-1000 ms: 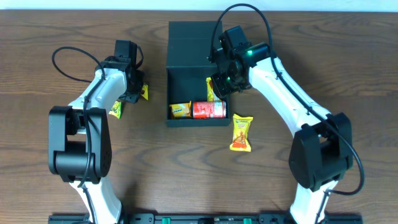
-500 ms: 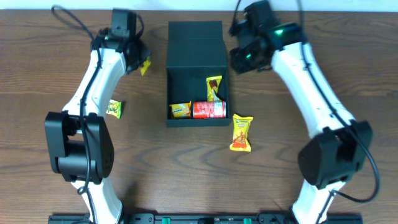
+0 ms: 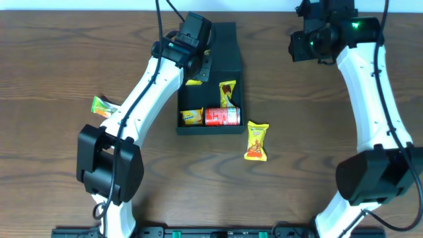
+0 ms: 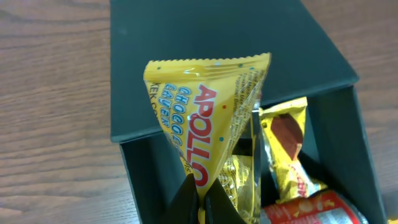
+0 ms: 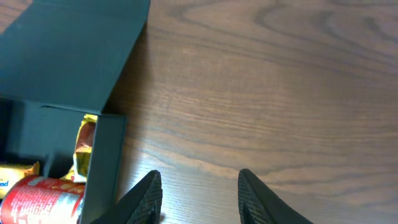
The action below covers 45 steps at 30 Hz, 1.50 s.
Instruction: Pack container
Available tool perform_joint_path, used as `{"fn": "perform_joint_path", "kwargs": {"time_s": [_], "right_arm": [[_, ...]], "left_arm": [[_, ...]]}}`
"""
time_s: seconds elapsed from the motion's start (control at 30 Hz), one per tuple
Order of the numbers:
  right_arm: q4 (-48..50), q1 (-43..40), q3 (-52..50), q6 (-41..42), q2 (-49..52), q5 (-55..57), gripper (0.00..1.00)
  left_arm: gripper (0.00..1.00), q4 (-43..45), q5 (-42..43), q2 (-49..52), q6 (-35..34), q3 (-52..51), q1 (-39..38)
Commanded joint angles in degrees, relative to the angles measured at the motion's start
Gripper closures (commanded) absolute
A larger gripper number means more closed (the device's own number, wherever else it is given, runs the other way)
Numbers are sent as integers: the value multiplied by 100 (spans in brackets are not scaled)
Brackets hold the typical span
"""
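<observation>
Your left fingers (image 4: pixel 185 202) pinch one end of a yellow Apollo packet (image 4: pixel 211 118), holding it above the container (image 3: pixel 226 49), which lies open on the table (image 5: pixel 280 93) (poised, I judge, for dropping inside). Your right fingers (image 5: pixel 255 196) are partly open and empty, off to the container's right, clear of the drop.
</observation>
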Motion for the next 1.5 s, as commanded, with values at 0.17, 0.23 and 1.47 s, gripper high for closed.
{"fn": "perform_joint_path", "kwargs": {"time_s": [0.17,0.23,1.47], "right_arm": [[22,-48,72,-87,-59,26,59],[20,-48,72,-87,-59,26,59],[87,-48,72,-68,-59,26,56]], "left_arm": [[94,-155,7,398,-184,-87,-190],[94,-236,7,470,-313,-87,-236],[94,-411,105,1237,-1576,42,-710]]}}
